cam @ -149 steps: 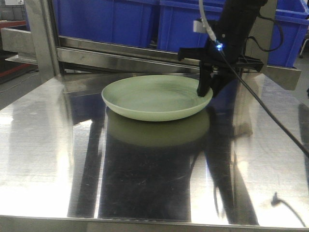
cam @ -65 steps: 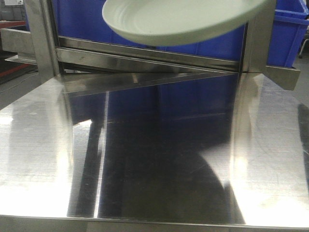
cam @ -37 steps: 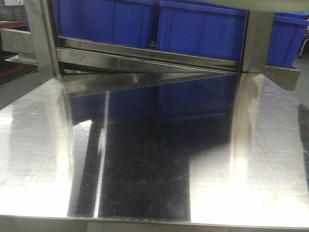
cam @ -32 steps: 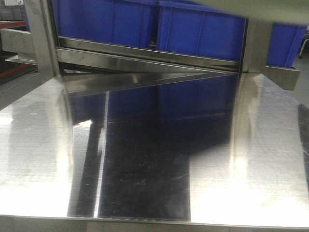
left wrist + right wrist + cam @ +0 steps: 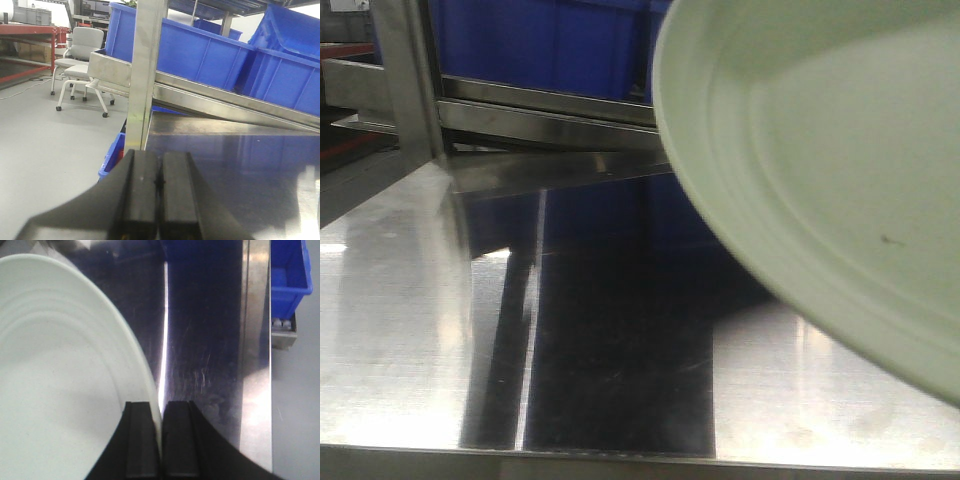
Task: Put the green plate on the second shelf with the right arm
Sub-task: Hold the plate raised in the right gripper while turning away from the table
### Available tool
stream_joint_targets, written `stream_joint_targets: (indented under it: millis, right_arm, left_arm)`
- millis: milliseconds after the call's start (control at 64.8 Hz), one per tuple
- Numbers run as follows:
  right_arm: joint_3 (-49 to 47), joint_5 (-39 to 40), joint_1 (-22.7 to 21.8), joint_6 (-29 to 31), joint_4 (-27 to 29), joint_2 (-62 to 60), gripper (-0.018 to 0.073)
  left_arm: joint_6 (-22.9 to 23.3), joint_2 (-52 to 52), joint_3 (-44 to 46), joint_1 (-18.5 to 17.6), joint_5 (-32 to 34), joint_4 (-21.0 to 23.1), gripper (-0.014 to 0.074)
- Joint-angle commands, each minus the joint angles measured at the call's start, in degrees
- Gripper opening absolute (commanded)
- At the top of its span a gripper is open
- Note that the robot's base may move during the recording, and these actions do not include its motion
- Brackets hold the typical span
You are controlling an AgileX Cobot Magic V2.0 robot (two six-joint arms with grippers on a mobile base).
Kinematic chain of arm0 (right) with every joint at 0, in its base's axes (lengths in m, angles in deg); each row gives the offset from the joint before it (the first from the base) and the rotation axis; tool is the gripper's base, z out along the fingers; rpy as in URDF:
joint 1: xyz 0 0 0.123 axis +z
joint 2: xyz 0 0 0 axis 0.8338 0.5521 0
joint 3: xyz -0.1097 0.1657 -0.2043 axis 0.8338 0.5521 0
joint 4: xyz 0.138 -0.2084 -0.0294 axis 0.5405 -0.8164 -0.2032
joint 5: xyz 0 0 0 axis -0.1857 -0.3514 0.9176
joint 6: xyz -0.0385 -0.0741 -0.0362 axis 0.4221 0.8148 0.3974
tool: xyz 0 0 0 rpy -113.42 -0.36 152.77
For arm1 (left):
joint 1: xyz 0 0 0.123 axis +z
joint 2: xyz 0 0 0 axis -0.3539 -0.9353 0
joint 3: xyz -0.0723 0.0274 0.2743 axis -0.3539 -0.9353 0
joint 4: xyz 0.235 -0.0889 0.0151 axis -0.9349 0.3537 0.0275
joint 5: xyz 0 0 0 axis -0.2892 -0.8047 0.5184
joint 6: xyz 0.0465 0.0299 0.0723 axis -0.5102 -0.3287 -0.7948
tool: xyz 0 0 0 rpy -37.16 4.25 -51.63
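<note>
Green plate [image 5: 820, 170] fills the right of the front view, tilted, inner face toward camera, in the air above the steel surface [image 5: 410, 330]. Right gripper [image 5: 160, 412] jaws are pinched tight on its rim. Left gripper [image 5: 160, 165] jaws are pressed together, holding nothing. Blue bins [image 5: 200, 50] sit across the top of the left wrist view.

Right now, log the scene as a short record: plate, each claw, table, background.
plate: green plate, tilted, held in the air above the table
right claw: shut on the green plate's rim
left claw: shut, holding nothing
table: steel table, nothing resting on the part in view
background: blue bins on a steel rack
</note>
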Motion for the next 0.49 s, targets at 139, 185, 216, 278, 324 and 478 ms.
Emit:
stream_joint_targets:
  millis: [139, 185, 216, 278, 324, 478]
  right_arm:
    - [0.34, 13.11, -0.30, -0.56, -0.93, -2.48, 0.0048]
    - [0.34, 13.11, -0.30, -0.56, -0.93, -2.48, 0.0048]
    - [0.34, 13.11, -0.30, -0.56, -0.93, -2.48, 0.0048]
    - [0.34, 13.11, -0.30, -0.56, -0.93, -2.48, 0.0048]
    - [0.34, 13.01, -0.30, -0.56, -0.93, -2.48, 0.0048]
    - [0.34, 12.97, -0.30, -0.56, -0.93, -2.48, 0.0048]
  left_arm:
    - [0.19, 1.17, -2.34, -0.37, 5.00, 0.47, 0.0130]
    - [0.19, 1.17, -2.34, -0.37, 5.00, 0.47, 0.0130]
    - [0.19, 1.17, -2.34, -0.37, 5.00, 0.47, 0.0130]
    - [0.19, 1.17, -2.34, -0.37, 5.00, 0.47, 0.0130]
    - [0.19, 1.17, -2.34, -0.37, 5.00, 0.47, 0.0130]
    - [0.19, 1.17, -2.34, -0.37, 5.00, 0.47, 0.0130]
